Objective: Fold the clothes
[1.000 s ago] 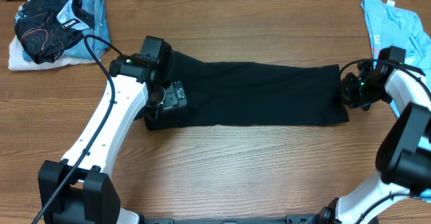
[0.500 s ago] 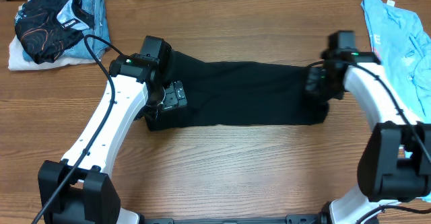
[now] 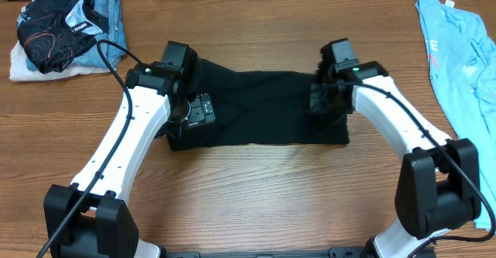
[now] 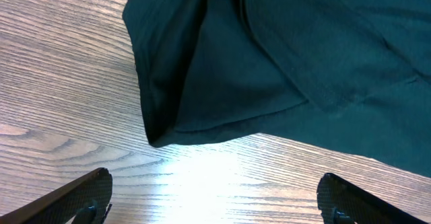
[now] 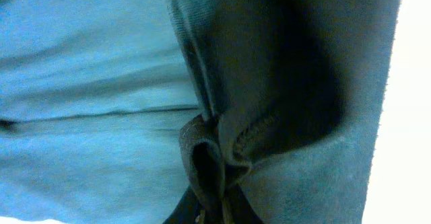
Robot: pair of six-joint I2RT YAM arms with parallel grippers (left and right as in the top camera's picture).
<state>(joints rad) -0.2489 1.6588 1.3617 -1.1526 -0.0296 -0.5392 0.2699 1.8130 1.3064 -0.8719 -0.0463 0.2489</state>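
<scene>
The limp, light black garment [image 3: 263,107] lies mid-surface [image 3: 248,188] toward the far edge, its right end pinched in the right gripper [image 3: 327,101], the left gripper [image 3: 198,111] spread above its left hem; corners likely give the best hold.

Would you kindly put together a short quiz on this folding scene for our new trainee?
1. True or false: the left claw is shut on the black garment.
2. Where does the light blue shirt lie? A: on the far right side of the table. B: under the black garment. C: in the left claw.
3. Fill in: the ___ claw holds one bunched end of the black garment.
Key: 1 false, it is open above the wood. 2 A. 3 right: the right claw grips it.
</scene>
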